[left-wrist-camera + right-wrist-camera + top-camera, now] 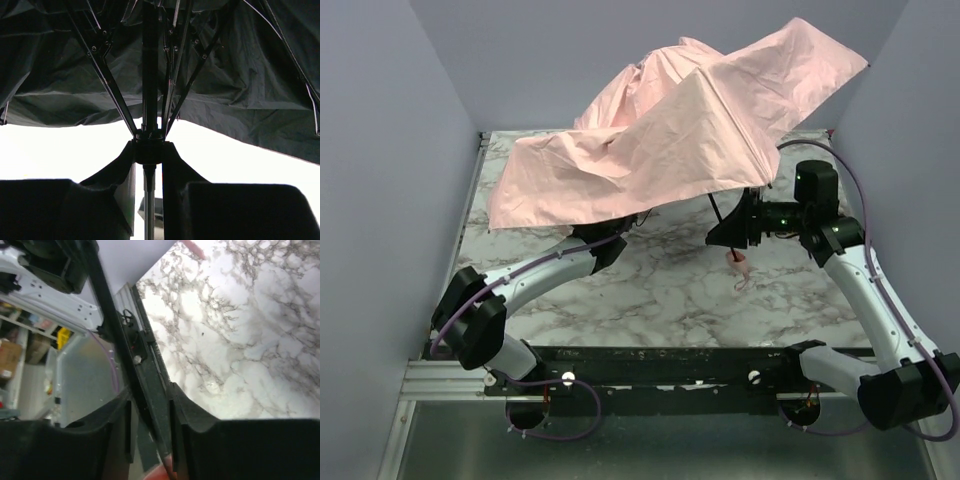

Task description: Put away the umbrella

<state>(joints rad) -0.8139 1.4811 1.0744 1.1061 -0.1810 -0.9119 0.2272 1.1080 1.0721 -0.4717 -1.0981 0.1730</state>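
Note:
The pale pink umbrella (670, 130) stands spread wide over the back of the marble table (660, 300). My left arm (540, 268) reaches under the canopy, which hides its gripper from above. In the left wrist view my left gripper (148, 150) is shut on the black runner hub (148, 142) where the ribs meet the shaft (149, 75). My right gripper (728, 230) is low on the shaft, just above the pink handle (738, 263). In the right wrist view the thin black shaft (117, 330) passes between the right gripper (150, 400) fingers with a gap on the left side.
Grey-blue walls close in the table on the left, back and right. A black rail (670, 365) runs along the near edge between the arm bases. The canopy overhangs the back half of the table and reaches toward the right wall.

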